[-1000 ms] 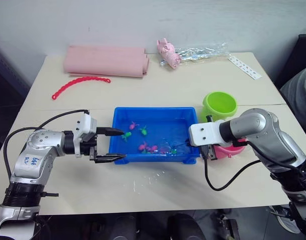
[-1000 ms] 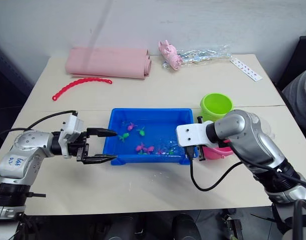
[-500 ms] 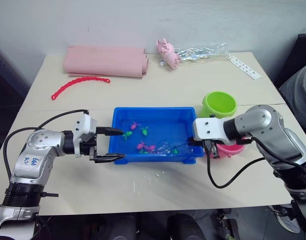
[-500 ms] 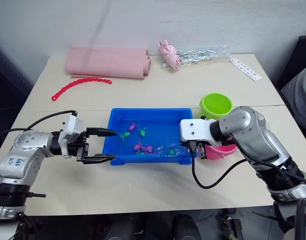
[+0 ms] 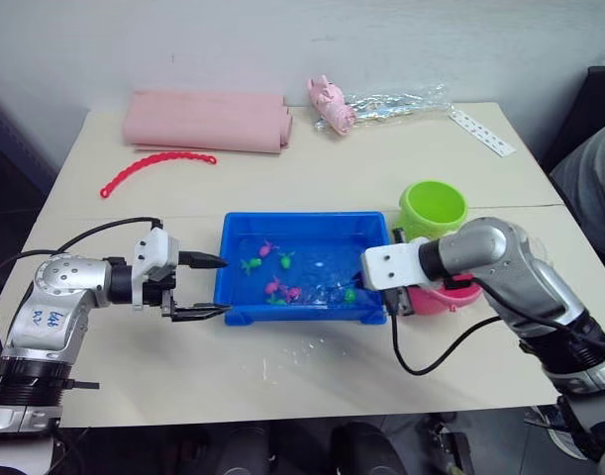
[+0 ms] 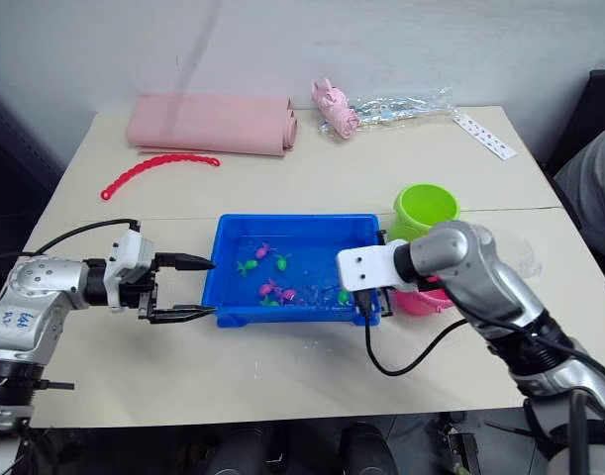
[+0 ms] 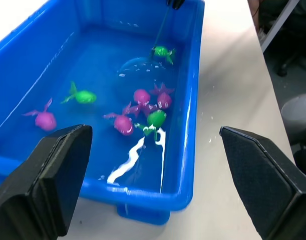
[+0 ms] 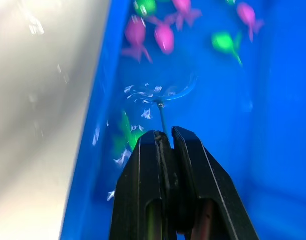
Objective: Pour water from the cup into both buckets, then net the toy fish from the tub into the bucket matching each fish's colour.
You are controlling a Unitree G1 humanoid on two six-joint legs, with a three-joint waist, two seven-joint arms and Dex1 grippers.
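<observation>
Netting step judged in hand. The blue tub (image 5: 307,223) is set mid-table, water in it, with pink and green toy fish (image 7: 123,123) clustered toward its near wall. Two buckets stand just beside the tub at its 3 o'clock: the lime green bucket (image 5: 434,207) behind, the pink bucket (image 5: 441,295) partly hidden by the right arm. The right gripper (image 8: 167,140) is clamped on the thin handle of the net (image 8: 160,93), whose ring is dipped in the water near a green fish (image 8: 123,134). The left gripper (image 5: 205,287) is held with fingers apart at the tub's 9 o'clock. Next judged needed: ring slid under one fish, lifted level, carried to the matching bucket.
</observation>
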